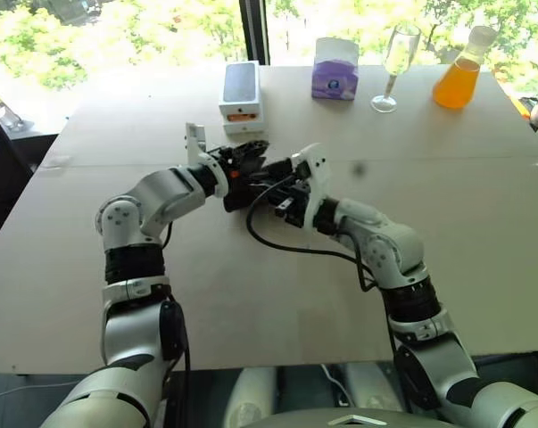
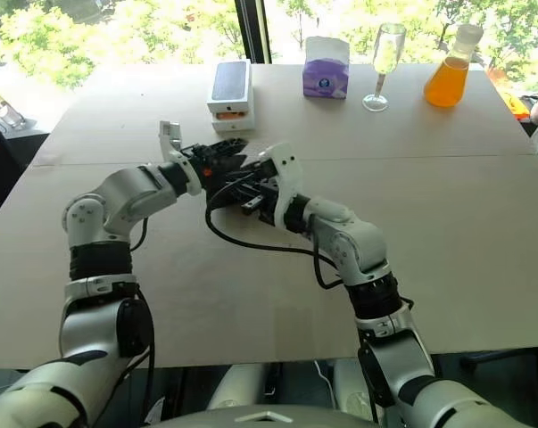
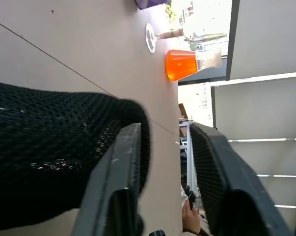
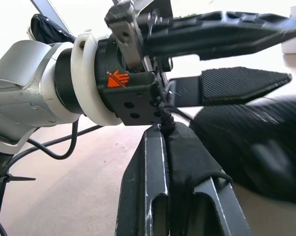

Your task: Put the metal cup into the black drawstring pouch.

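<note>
In front of the white box with a dark top point(image 1: 240, 96), the right gripper point(image 4: 179, 162) pinches the soft black drawstring pouch point(image 3: 54, 147) by its edge, likely steadying it. The left gripper point(image 3: 165, 172) stands spread beside it. I can't make out the metal cup; perhaps it's already inside.

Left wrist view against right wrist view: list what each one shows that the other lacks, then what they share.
Left wrist view alone: the orange flask, the foot of the clear glass, and the left pincer's own fingers standing apart, one finger against the pouch, with nothing between them.

Right wrist view alone: the right pincer shut on a fold of the pouch fabric, and the left pincer seen from the side with a gap between its fingers.

Both: the black drawstring pouch and the table.
</note>
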### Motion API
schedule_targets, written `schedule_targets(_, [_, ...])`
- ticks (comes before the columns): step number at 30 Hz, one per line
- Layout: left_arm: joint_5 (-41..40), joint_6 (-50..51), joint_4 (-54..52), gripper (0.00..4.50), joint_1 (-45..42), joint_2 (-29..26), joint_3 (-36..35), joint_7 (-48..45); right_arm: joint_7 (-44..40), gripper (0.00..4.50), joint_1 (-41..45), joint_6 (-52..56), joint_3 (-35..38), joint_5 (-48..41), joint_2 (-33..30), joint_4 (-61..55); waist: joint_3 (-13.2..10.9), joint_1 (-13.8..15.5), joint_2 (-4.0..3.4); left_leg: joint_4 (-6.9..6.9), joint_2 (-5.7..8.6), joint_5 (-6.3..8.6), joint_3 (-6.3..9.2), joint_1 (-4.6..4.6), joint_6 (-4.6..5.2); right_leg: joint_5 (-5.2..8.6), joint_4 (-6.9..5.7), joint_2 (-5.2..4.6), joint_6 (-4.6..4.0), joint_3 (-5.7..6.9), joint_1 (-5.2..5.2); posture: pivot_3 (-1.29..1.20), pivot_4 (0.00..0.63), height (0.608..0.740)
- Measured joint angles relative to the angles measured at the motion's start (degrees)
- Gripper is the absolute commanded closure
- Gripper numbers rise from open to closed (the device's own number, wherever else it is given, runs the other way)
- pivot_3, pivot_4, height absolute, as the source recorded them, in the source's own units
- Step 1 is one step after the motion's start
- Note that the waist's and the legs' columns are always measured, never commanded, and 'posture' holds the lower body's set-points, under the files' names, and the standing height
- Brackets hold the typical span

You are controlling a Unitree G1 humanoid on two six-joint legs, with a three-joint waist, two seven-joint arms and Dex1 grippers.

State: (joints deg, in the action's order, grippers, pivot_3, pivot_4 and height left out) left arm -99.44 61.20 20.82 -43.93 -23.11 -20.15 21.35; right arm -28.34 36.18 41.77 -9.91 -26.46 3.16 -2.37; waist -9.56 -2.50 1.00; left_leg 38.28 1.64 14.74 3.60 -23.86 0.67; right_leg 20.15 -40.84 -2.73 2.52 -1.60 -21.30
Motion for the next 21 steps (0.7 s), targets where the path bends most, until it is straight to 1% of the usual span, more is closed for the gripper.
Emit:
schedule_targets(1, [-0.01,0.29,0.12,1.04,-0.1,-0.02,-0.02,0.0,0.04,4.5,0.0,-0.05,0.0,0.02,0.01,0.08,0.0,0.0,0.0,0.0,0.0,0.0,0.0,0.0,0.0,0.0,0.0,0.0,0.0,0.0,0.0,0.0,0.15,0.74])
schedule_targets(2, [-0.08,0.72,0.12,0.71,-0.18,-0.05,-0.03,0.0,0.06,4.5,0.0,-0.11,0.0,0.03,0.03,0.23,0.0,0.01,0.0,0.0,0.0,0.0,0.0,0.0,0.0,0.0,0.0,0.0,0.0,0.0,0.0,0.0,0.15,0.74])
schedule_targets(3, [-0.1,0.98,0.12,0.19,-0.26,-0.11,-0.03,0.0,0.07,4.5,-0.02,-0.13,-0.03,0.03,0.04,0.27,0.0,0.02,0.0,0.0,0.0,0.0,0.01,0.0,0.0,0.0,0.0,0.0,0.0,0.0,0.0,0.0,0.15,0.74])
schedule_targets(7, [0.68,2.2,0.2,0.19,-0.42,-1.3,-0.02,-1.09,-0.1,4.5,-0.67,-0.07,-0.07,-0.3,-0.18,-0.21,0.0,-0.01,0.0,0.0,0.0,0.0,0.01,0.0,0.0,0.0,0.0,0.0,0.0,0.0,-0.01,0.0,0.15,0.74])
schedule_targets(10, [5.56,2.48,0.17,0.19,-0.57,-4.41,0.16,-5.63,-0.4,4.5,-1.14,0.51,0.56,-1.07,-1.44,-1.79,0.0,-0.02,0.0,-0.01,0.01,0.0,0.0,0.0,0.0,0.0,-0.02,0.02,0.0,0.01,-0.04,0.0,0.15,0.74])
schedule_targets(11, [7.79,2.11,-0.09,0.19,-0.56,-5.11,0.71,-7.61,-0.46,4.5,-1.14,0.69,0.82,-1.36,-1.77,-2.2,0.0,0.01,0.0,-0.01,0.01,0.0,0.01,0.0,0.0,0.0,-0.02,0.02,0.0,0.02,-0.04,0.0,0.15,0.74])
schedule_targets(13, [16.69,-0.58,-1.39,0.19,-0.27,-7.88,3.3,-14.69,-0.68,4.5,-1.01,1.9,1.73,-2.82,-3.1,-3.88,-0.01,0.02,-0.01,-0.02,0.05,0.0,0.0,0.0,0.0,0.0,-0.01,0.03,0.0,0.07,-0.04,0.0,0.15,0.74])
schedule_targets(15, [23.62,-3.73,-3.21,0.19,0.4,-10.07,4.99,-21.84,-0.87,4.5,-0.39,3.34,3.49,-4.17,-5.02,-5.2,-0.01,0.04,-0.01,-0.02,0.06,0.0,-0.01,0.0,0.0,0.0,0.01,0.02,-0.01,0.13,-0.04,0.0,0.15,0.74])
schedule_targets(16, [24.79,-4.18,-3.69,0.19,0.7,-10.49,5.31,-23.17,-0.87,4.5,-0.27,3.54,3.87,-4.44,-5.26,-5.6,-0.01,0.04,-0.02,-0.03,0.06,0.0,-0.02,0.0,0.0,0.0,0.02,0.02,0.0,0.12,-0.04,0.0,0.15,0.74])
schedule_targets(17, [29.56,-6.53,-6.78,0.19,2.85,-11.51,6.73,-28.69,-0.94,4.5,0.57,5.08,5.49,-5.74,-7.09,-6.7,-0.01,0.0,-0.02,-0.08,0.06,0.0,-0.04,0.0,0.0,0.0,0.03,0.0,-0.01,0.08,-0.06,0.0,0.15,0.74])
schedule_targets(21, [33.65,-7.73,-9.58,0.19,6.0,-10.66,7.26,-33.57,-0.94,4.5,1.92,7.53,8.45,-7.91,-10.02,-8.27,-0.01,0.1,-0.02,-0.09,0.05,0.0,0.01,0.0,0.0,0.0,0.03,-0.02,0.0,-0.05,-0.06,0.0,0.15,0.74])
